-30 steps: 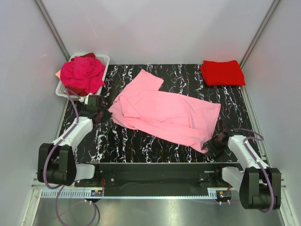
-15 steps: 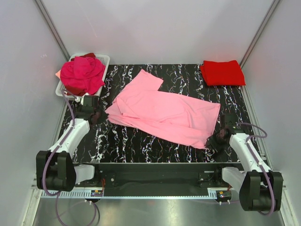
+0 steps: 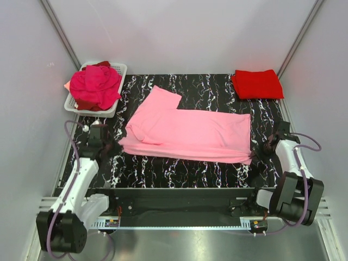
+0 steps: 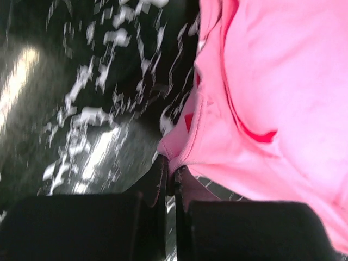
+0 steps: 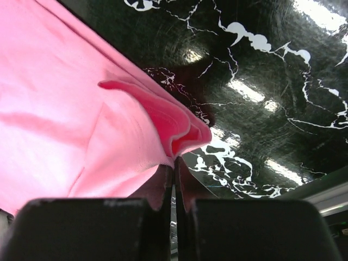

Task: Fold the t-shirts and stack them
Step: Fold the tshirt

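Observation:
A light pink t-shirt (image 3: pixel 187 132) lies stretched across the black marbled table, one sleeve pointing to the back. My left gripper (image 3: pixel 112 144) is shut on its left edge (image 4: pixel 179 155). My right gripper (image 3: pixel 260 154) is shut on its right corner (image 5: pixel 179 136), where the cloth bunches in folds above the jaws. A folded bright red t-shirt (image 3: pixel 256 84) rests at the back right. Magenta and dark red t-shirts (image 3: pixel 95 87) are heaped in the white mesh basket (image 3: pixel 118 69) at the back left.
The black marbled table (image 3: pixel 179 168) ends in a rail at the near edge. Grey walls close the left, right and back sides. Purple cables (image 3: pixel 304 142) loop off both arms.
The right gripper shut on the pink shirt's right corner. Both arms moved outward and the right one back, pulling the shirt straighter and flatter across the table.

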`<state>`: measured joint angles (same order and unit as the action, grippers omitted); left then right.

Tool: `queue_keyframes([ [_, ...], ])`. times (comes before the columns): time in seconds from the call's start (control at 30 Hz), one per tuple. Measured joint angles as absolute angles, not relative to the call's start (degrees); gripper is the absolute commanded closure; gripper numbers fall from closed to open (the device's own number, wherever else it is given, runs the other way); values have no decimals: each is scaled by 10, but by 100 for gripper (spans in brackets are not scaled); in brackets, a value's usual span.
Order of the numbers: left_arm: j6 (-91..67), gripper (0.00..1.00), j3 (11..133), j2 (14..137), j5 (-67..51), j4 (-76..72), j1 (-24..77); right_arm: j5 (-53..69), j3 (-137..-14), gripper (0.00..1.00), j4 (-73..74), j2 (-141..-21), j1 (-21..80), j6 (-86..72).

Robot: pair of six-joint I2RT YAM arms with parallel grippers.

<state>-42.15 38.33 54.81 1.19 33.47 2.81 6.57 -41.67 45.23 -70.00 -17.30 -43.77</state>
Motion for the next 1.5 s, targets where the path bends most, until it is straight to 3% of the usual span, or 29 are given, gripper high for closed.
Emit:
queue_keyframes([
  [0.17, -454, 97, 330, 468, 7, 403, 82, 52, -413, 100, 455, -661, -174, -431],
  [0.2, -465, 93, 330, 461, 9, 413, 105, 51, -413, 95, 458, -650, -174, -432],
  [0.23, -476, 91, 330, 455, 11, 422, 124, 51, -413, 85, 462, -639, -175, -434],
  [0.27, -486, 88, 330, 449, 11, 431, 142, 52, -413, 57, 467, -630, -175, -437],
  [0.3, -498, 82, 330, 444, 11, 443, 161, 52, -414, 40, 472, -619, -175, -443],
  [0.33, -510, 64, 330, 435, 11, 456, 176, 52, -414, 24, 479, -607, -175, -445],
  [0.37, -517, 57, 330, 424, 11, 470, 189, 51, -414, 5, 487, -592, -176, -448],
  [0.4, -528, 51, 330, 408, 10, 486, 201, 50, -416, 0, 496, -577, -176, -447],
  [0.43, -538, 45, 330, 388, 10, 503, 210, 49, -418, 0, 503, -564, -176, -445],
  [0.5, -551, 43, 336, 350, 13, 540, 217, 39, -432, 0, 522, -539, -176, -448],
  [0.7, -532, 45, 419, 325, 61, 609, 218, 61, -475, 5, 514, -522, -176, -443],
  [1.13, -517, 36, 357, 566, 58, 397, 257, 131, -439, 5, 463, -484, -124, -415],
  [1.3, -519, 37, 339, 630, 50, 311, 259, 135, -427, 5, 456, -483, -124, -405],
  [1.5, -527, 50, 339, 691, 43, 237, 262, 143, -420, 5, 442, -494, -124, -395],
])
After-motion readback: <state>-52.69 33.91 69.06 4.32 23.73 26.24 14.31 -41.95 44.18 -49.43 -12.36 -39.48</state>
